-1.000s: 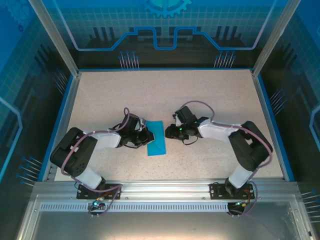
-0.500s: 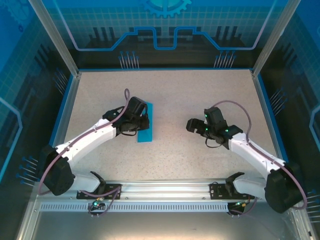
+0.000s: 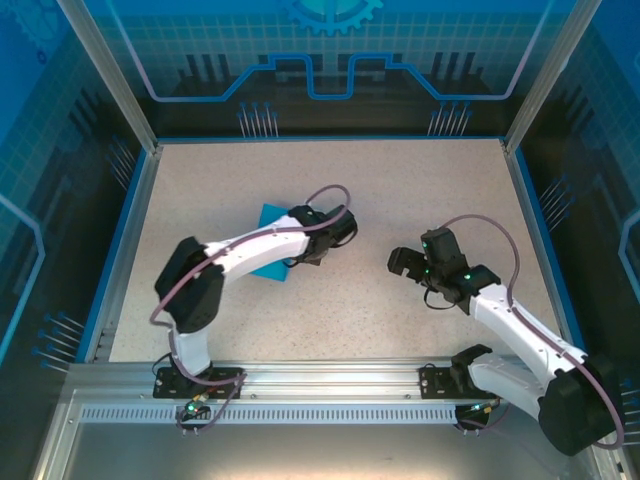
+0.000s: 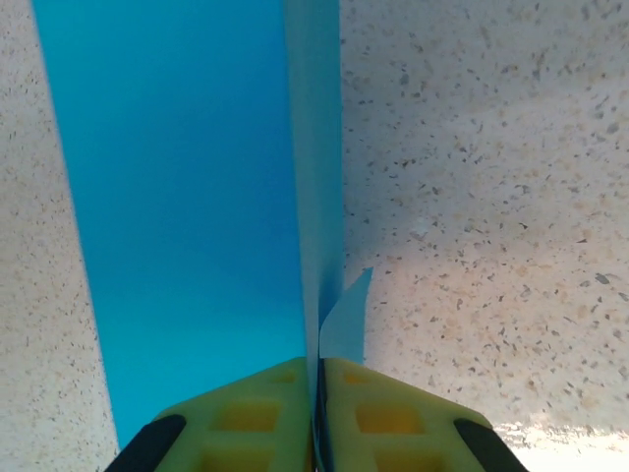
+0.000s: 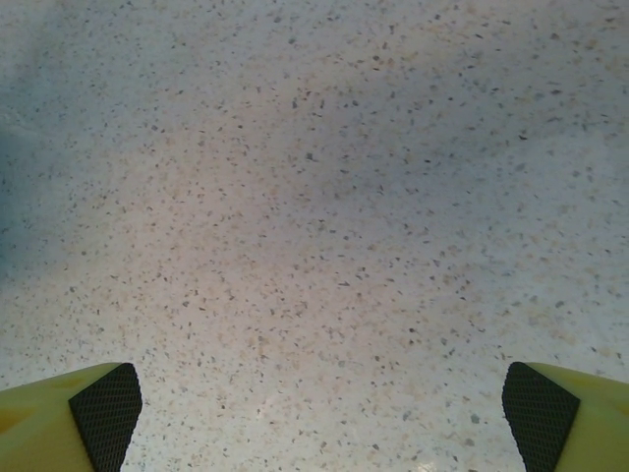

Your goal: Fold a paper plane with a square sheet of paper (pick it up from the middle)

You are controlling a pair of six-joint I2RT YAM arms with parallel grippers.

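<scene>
The square sheet of paper (image 3: pixel 270 222) is teal-blue and folded, held left of the table's middle, partly under my left arm. My left gripper (image 3: pixel 322 238) is at the paper's right edge. In the left wrist view the yellow fingers (image 4: pixel 265 413) are pressed together on an upright fold of the paper (image 4: pixel 316 177), while a flat panel (image 4: pixel 177 197) hangs above the table to the left. My right gripper (image 3: pixel 405 262) hovers apart at the right. Its jaws are wide open over bare table (image 5: pixel 324 408).
The speckled beige tabletop (image 3: pixel 400 190) is bordered by a blue rim (image 3: pixel 128 240) and metal frame posts. Both arm bases stand on the rail at the near edge (image 3: pixel 330 380). Bare table lies between the two grippers.
My left arm has risen and turned, carrying and turning the paper with it. My right gripper has opened wide and drawn back to the right, away from the paper.
</scene>
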